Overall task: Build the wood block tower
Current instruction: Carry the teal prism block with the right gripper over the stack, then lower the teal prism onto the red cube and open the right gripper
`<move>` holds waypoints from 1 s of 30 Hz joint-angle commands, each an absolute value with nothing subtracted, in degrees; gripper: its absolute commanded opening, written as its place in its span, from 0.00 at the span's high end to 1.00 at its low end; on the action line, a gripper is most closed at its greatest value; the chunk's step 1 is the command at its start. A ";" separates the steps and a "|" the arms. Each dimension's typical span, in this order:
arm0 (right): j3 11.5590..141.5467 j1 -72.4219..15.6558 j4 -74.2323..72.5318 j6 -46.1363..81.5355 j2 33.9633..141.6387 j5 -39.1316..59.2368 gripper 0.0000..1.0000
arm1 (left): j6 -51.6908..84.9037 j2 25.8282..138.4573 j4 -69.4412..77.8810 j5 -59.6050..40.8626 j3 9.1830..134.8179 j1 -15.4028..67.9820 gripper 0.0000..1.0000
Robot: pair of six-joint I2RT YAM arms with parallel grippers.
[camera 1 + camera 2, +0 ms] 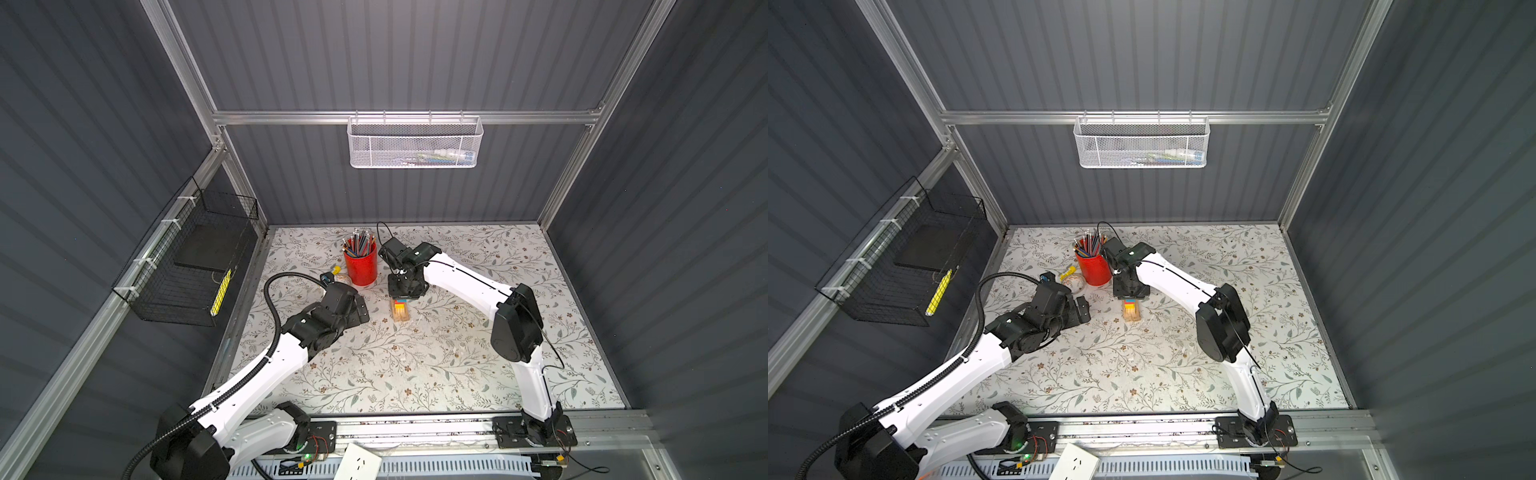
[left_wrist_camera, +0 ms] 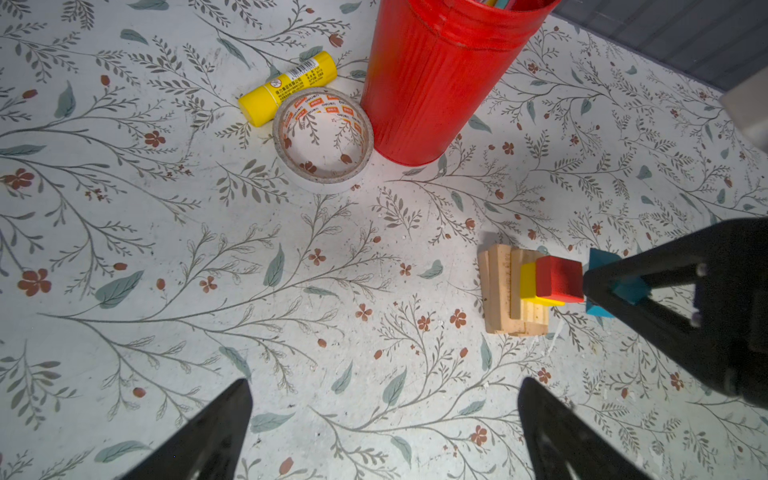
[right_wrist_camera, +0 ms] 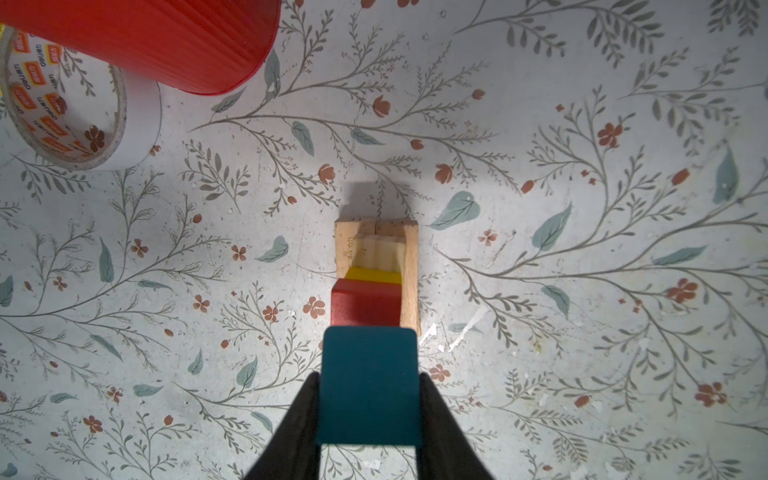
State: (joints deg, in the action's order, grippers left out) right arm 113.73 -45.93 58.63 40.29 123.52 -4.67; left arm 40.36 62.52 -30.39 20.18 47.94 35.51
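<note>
The wood block tower [image 1: 401, 312] [image 1: 1131, 312] stands mid-table. It is a stack of pale planks [image 3: 376, 245] with a yellow block [image 3: 374, 275] and a red block [image 3: 365, 303] on top. My right gripper [image 3: 369, 376] is shut on a teal block [image 3: 369, 386] [image 2: 600, 266], directly over the red block [image 2: 559, 277]. I cannot tell whether the two blocks touch. My left gripper [image 2: 384, 382] [image 1: 361, 311] is open and empty, well above the table to the left of the tower.
A red pencil cup [image 1: 360, 266] stands just behind the tower, with a tape roll [image 2: 323, 139] and a yellow glue stick [image 2: 286, 87] beside it. A white mesh basket [image 1: 415, 141] hangs on the back wall, a black wire basket [image 1: 191, 257] on the left wall.
</note>
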 commanded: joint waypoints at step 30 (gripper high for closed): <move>120.77 -46.97 63.46 39.02 130.14 -8.11 0.61 | 41.56 62.60 -32.06 21.98 47.81 35.16 0.00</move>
